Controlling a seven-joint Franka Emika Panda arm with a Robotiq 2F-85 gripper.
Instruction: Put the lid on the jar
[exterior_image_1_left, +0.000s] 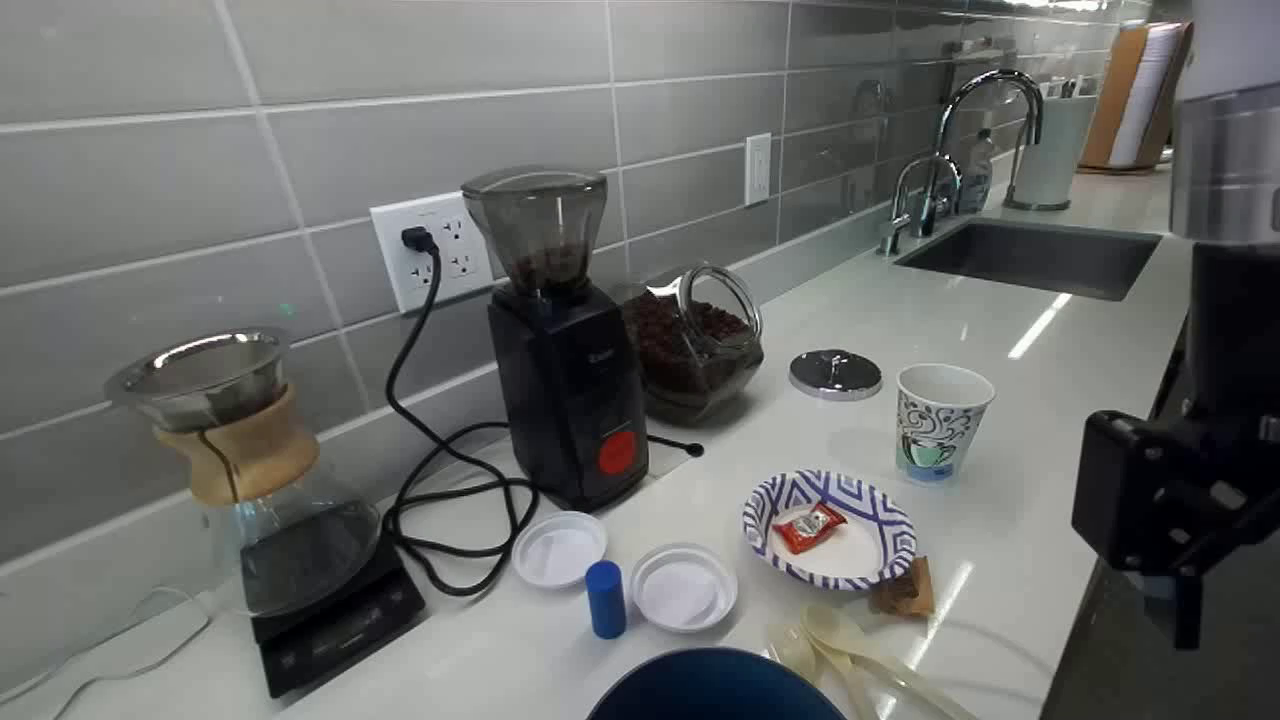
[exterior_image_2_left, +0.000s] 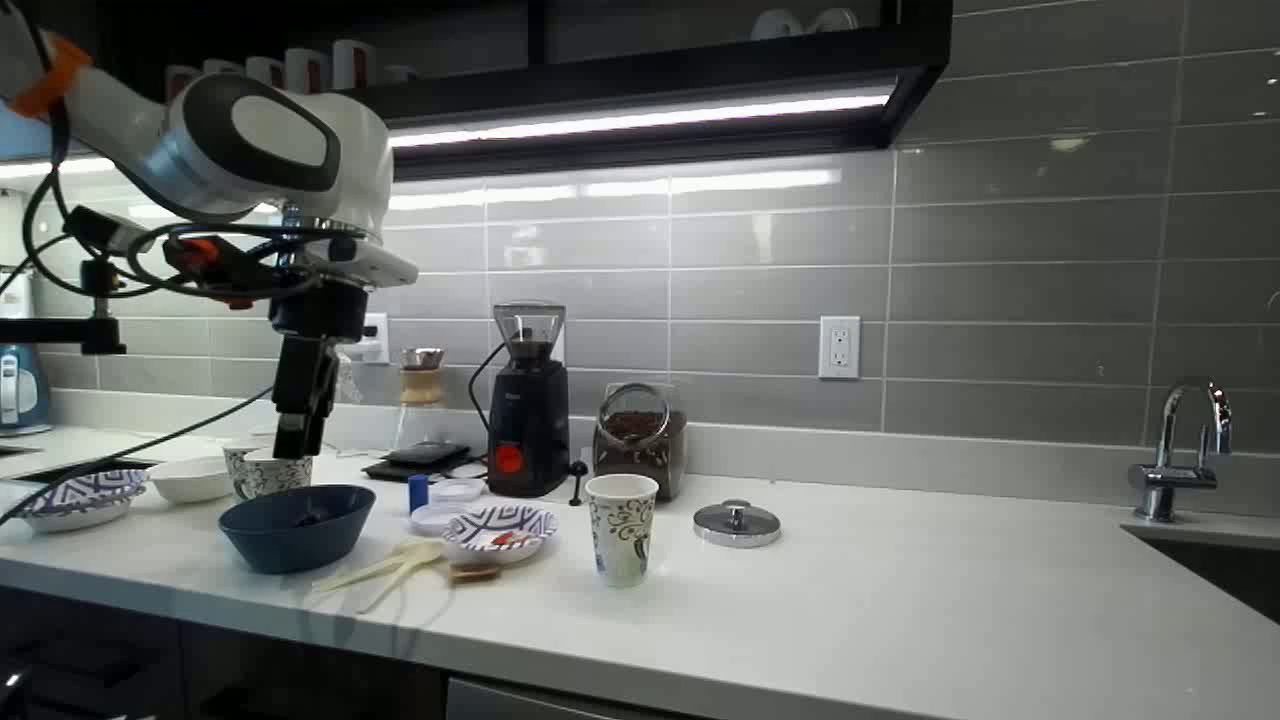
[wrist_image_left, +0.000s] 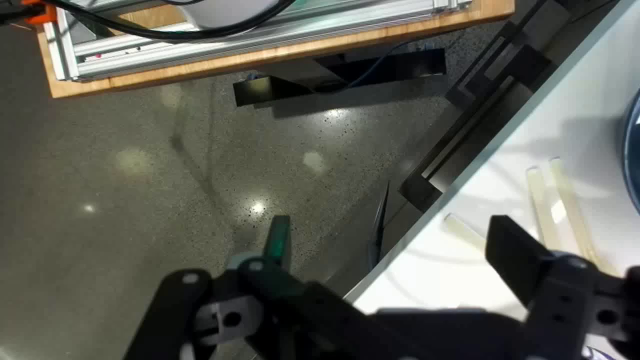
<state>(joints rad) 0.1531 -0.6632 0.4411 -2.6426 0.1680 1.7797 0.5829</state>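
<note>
The lid (exterior_image_1_left: 836, 372) is a shiny metallic disc. It lies flat on the counter beside the patterned cup, knob up in an exterior view (exterior_image_2_left: 737, 521). The jar (exterior_image_1_left: 690, 345) is squat clear glass with dark brown beans. It stands against the wall beside the black grinder, its round slanted mouth uncovered, and also shows in an exterior view (exterior_image_2_left: 645, 450). My gripper (wrist_image_left: 391, 220) is open and empty, its fingers wide apart. It hangs above the counter's front edge, well away from lid and jar, over the blue bowl's side in an exterior view (exterior_image_2_left: 298, 445). The wrist view shows neither lid nor jar.
The patterned cup (exterior_image_1_left: 940, 425) stands near the lid. The tall grinder (exterior_image_1_left: 570, 390) is beside the jar. A patterned paper bowl (exterior_image_1_left: 830, 530), plastic spoons (exterior_image_1_left: 850, 650), a blue bowl (exterior_image_2_left: 297, 530) and a glass carafe (exterior_image_1_left: 290, 540) are on the counter. The sink (exterior_image_1_left: 1030, 260) is beyond.
</note>
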